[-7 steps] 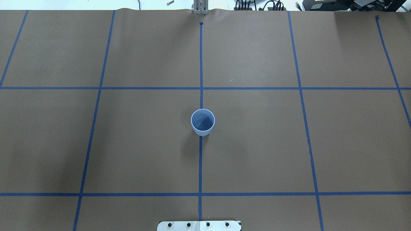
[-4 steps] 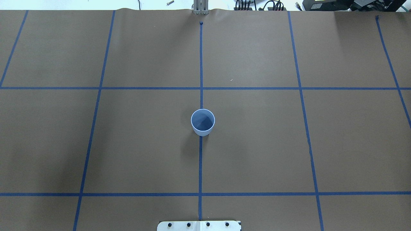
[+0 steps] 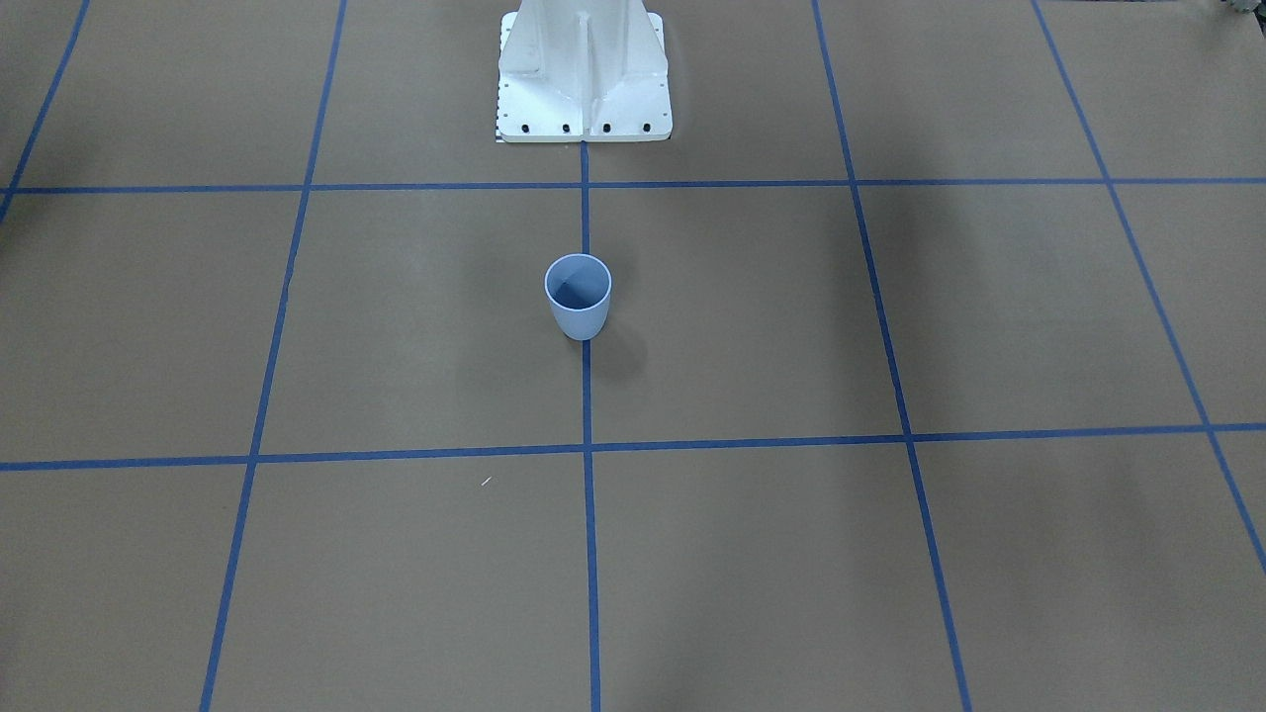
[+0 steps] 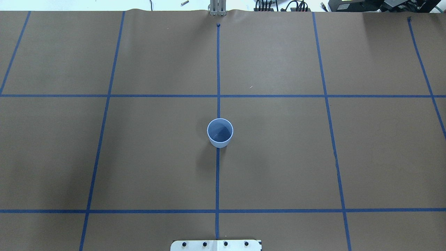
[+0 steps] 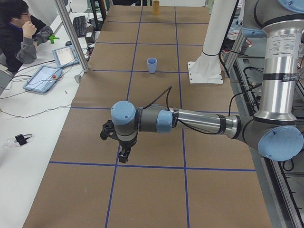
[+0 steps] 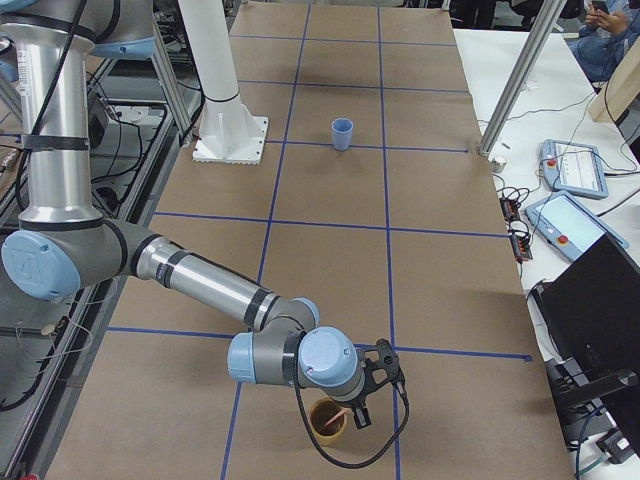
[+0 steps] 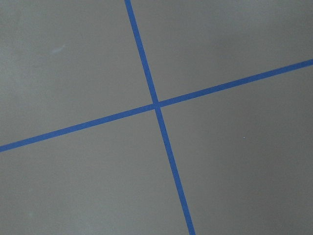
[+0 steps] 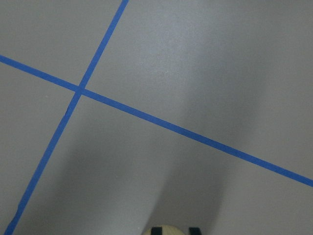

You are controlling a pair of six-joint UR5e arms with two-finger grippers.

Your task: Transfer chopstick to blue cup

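- The right gripper (image 6: 360,410) hangs low with its fingers pointing down. The fingers are partly open and closing.
- Just beside those fingers stands a small round tan cup (image 6: 326,426).
- The thin pale pink chopstick (image 6: 340,411) sits inside that tan cup and leans across its mouth. It is the closest thing to the right fingers. I cannot tell for sure which way its top end tips.
- The right wrist camera looks down on the table covered in brown paper (image 4: 278,157). A pale round edge shows at the very bottom of that view, and I think it is the tan cup's rim.
- The left gripper (image 5: 123,156) hangs over a crossing of the blue tape lines (image 4: 217,69) at the other end of the table. Nothing lies under it. I cannot tell if its fingers are apart or together.
- The small light-blue plastic cup (image 4: 220,134) stands upright and empty in the middle of the table. It is on the centre tape line, in front of the white robot stand (image 3: 584,69), and well apart from both grippers.
- The right arm is much nearer the chopstick, so I think it should do the picking. Its fingers are already in place and closing on the stick, to pinch it near its top and lift it up.
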